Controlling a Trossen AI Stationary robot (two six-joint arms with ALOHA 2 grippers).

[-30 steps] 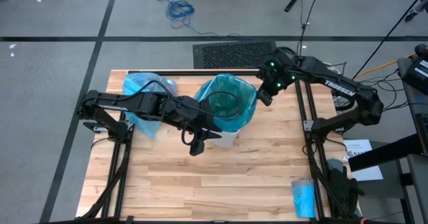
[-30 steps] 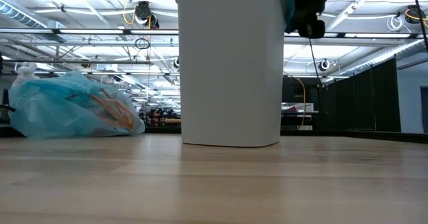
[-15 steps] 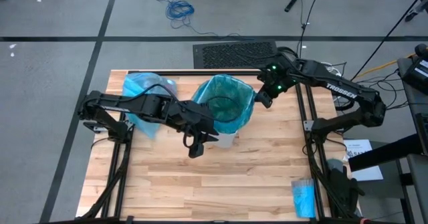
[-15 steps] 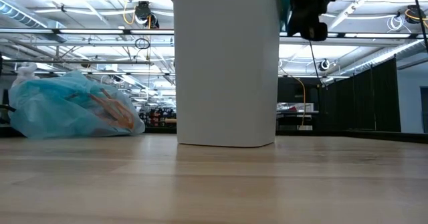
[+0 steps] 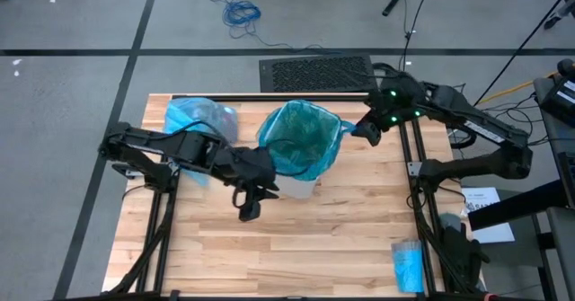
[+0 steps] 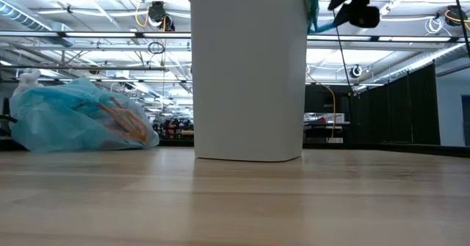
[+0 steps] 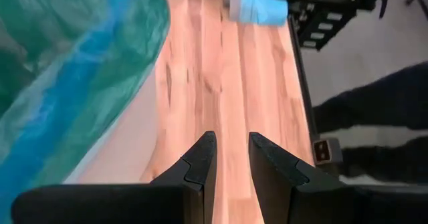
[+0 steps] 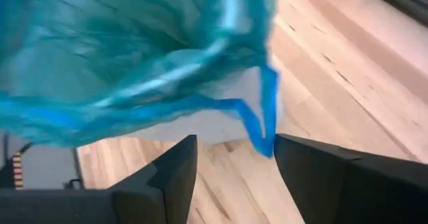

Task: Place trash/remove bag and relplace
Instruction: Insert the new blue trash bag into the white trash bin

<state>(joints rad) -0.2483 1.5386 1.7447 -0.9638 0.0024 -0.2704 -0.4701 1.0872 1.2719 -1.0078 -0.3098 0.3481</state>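
A white bin (image 6: 248, 70) stands mid-table, lined with a darker teal-green bag (image 5: 301, 139). The bag, light sky-blue and holding trash, lies on the table at the far left (image 5: 193, 121) (image 6: 77, 125). My right gripper (image 5: 359, 132) (image 8: 234, 140) stands open just right of the bin's rim. A stretched corner of the teal liner (image 8: 266, 134) reaches between its fingers. My left gripper (image 5: 244, 211) (image 7: 232, 140) hovers over bare table at the bin's near-left side. There is a narrow gap between its fingers and nothing in it. My right gripper stands open around the teal liner's rim corner (image 8: 267, 144). The corner's tip reaches the inner side of one finger (image 8: 294, 157); I cannot tell whether it touches. The fingers slant down from the table's right side. The liner's edge runs out from the bin toward them (image 6: 327, 26).
A small bright-blue roll (image 5: 407, 265) (image 7: 257, 7) lies at the table's near right corner. Open wooden tabletop (image 5: 305, 247) spreads across the near half. The arms' frames stand at the left and right edges.
My right gripper has moved toward the table's right edge and a little up, away from the bin; the teal liner's corner is drawn out after it. My left gripper has moved toward the near-left, away from the bin. The bin has slid slightly.
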